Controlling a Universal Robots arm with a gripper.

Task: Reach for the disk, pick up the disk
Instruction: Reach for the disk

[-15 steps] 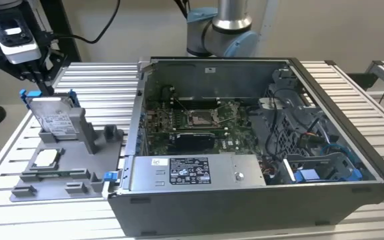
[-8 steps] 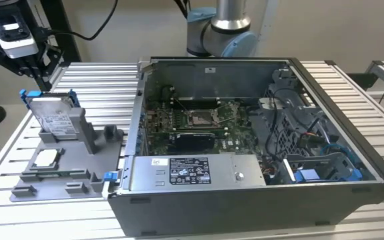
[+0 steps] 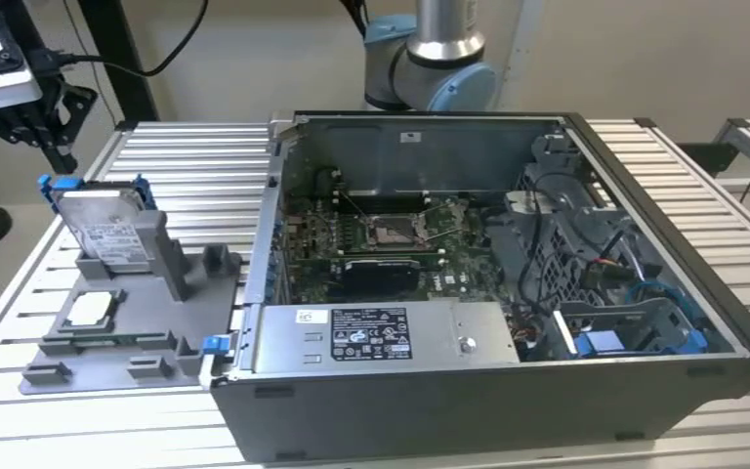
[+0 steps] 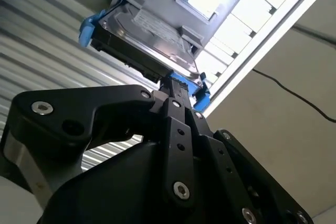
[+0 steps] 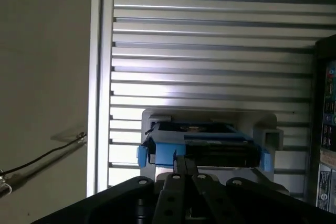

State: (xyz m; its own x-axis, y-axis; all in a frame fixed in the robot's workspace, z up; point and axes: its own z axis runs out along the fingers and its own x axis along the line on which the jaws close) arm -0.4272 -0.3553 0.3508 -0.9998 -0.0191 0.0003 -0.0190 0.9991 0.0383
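The disk is a silver-grey hard drive with a white label and a blue bracket. It stands tilted on edge in a grey holder at the exterior view's left. My gripper hangs just over the disk's upper blue corner with its black fingers drawn together and nothing between them. In the second wrist view the fingertips come up to the blue bracket of the disk. In the first wrist view the gripper sits right in front of the disk.
A small square silver chip lies flat on the grey holder below the disk. An open computer case with a grey power-supply box stands to the exterior view's right. The slatted metal table ends close beside the holder.
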